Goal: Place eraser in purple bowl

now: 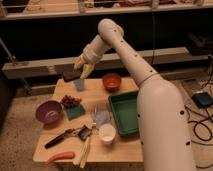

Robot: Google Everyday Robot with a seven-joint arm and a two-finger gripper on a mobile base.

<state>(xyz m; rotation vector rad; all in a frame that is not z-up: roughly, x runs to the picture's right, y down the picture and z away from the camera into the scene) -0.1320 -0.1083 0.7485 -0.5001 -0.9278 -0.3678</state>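
Note:
My gripper (82, 69) hangs over the back left part of the wooden table (95, 156), with yellowish fingers (88, 70). It is shut on the eraser (70, 76), a small dark block that sticks out to the left of the fingers, held above the table. The purple bowl (49, 111) stands at the table's left edge, in front of and left of the gripper, and looks empty. The gripper is well apart from the bowl.
An orange-red bowl (111, 81) stands at the back, right of the gripper. A green tray (125, 113) is at the right. A teal sponge (76, 112), brown clump (71, 101), white cup (106, 133), black-handled tool (60, 139) and orange object (60, 157) lie in front.

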